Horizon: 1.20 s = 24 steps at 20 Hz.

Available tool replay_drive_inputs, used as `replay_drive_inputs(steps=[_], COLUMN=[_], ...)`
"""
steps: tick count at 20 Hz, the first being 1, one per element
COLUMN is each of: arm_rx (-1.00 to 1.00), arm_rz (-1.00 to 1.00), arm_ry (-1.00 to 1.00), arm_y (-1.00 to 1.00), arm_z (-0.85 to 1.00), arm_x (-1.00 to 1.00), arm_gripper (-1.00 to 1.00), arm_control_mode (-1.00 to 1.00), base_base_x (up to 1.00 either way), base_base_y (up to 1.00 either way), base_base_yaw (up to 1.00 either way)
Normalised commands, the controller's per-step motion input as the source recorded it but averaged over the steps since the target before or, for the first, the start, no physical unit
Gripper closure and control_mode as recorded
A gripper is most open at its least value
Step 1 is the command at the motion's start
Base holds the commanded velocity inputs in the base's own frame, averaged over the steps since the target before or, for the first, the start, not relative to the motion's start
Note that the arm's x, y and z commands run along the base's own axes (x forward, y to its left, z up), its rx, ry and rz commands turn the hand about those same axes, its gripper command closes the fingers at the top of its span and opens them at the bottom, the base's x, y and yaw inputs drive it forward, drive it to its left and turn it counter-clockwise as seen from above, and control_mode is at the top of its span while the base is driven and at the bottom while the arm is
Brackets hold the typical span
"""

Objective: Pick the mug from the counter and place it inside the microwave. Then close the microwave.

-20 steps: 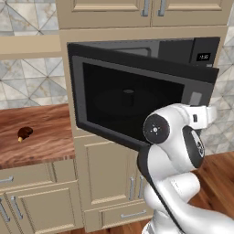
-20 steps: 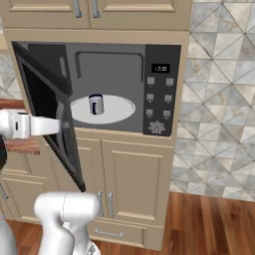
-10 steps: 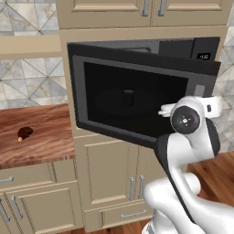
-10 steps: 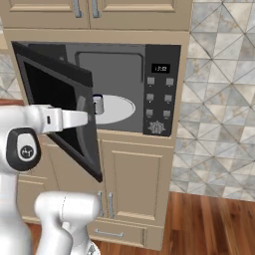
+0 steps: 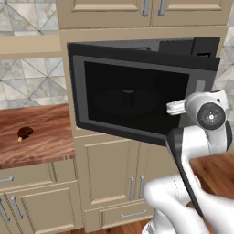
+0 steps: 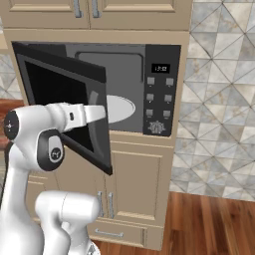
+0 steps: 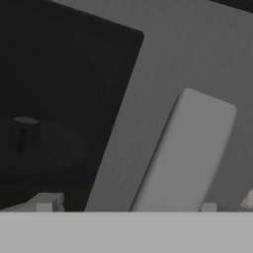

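Mug (image 5: 128,97) on turntable inside microwave (image 6: 159,89), visible through door window. Door (image 5: 137,96) swung further shut than moments ago; fingers (image 7: 126,207) spread empty against it. Closing underway.

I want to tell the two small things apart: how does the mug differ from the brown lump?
The mug stands upright inside the microwave, seen dimly through the door's dark window; the brown lump lies out on the counter. The mug is a cylinder; the lump is rounded and low. The lump is dark brown with a pale yellow tip; the mug's colour is masked by the glass. Both are small.
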Motion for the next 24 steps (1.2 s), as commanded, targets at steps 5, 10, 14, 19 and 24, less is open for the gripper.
replay_drive_inputs(steps=[5,10,14,19,24], arm_rx=[0.0,0.0,0.0,0.0,0.0], arm_rz=[0.11,0.07,0.06,0.05,0.03], arm_ry=[0.07,0.1,0.08,0.01,0.0], arm_y=[-0.11,-0.12,-0.1,-0.07,-0.05], arm_z=[0.0,0.0,0.0,0.0,0.0], arm_x=[0.48,0.54,0.54,0.45,0.44], arm_gripper=[-1.0,-1.0,-1.0,-1.0,-1.0], arm_control_mode=[-1.0,-1.0,-1.0,-1.0,-1.0], base_base_x=[0.0,0.0,0.0,0.0,0.0], base_base_y=[0.0,0.0,0.0,0.0,0.0], base_base_yaw=[0.0,0.0,0.0,0.0,0.0])
